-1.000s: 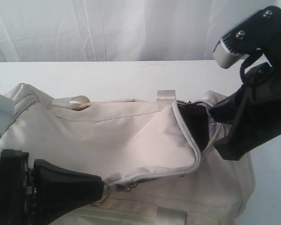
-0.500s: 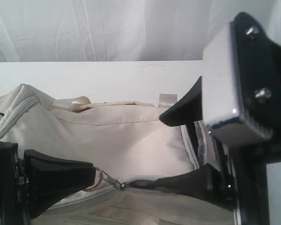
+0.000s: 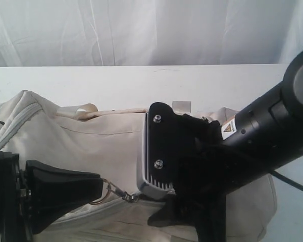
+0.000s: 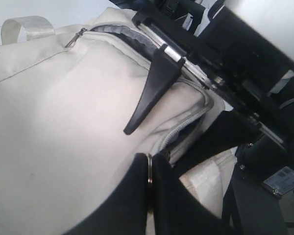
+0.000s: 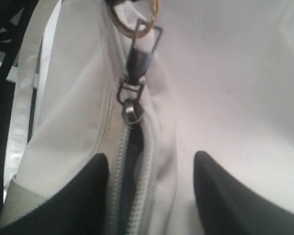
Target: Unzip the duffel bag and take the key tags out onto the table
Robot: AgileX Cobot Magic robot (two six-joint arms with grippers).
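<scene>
With the left hand (image 3: 97, 185) pinching the pull ring (image 3: 107, 191) and the right hand (image 5: 151, 164) spread astride the zipper (image 5: 121, 196), a skewed pull could jam the slider (image 5: 130, 100) or free the ring.

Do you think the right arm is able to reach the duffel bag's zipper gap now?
Probably yes: the right gripper hangs with open jaws astride the zipper gap, nothing in between, though the duffel bag leaves only a slit.

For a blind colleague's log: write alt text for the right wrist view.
A grey zipper on the cream duffel bag runs between the two black fingers of the open right pincer. Beyond them, its zipper pull is clipped to a metal ring.
</scene>
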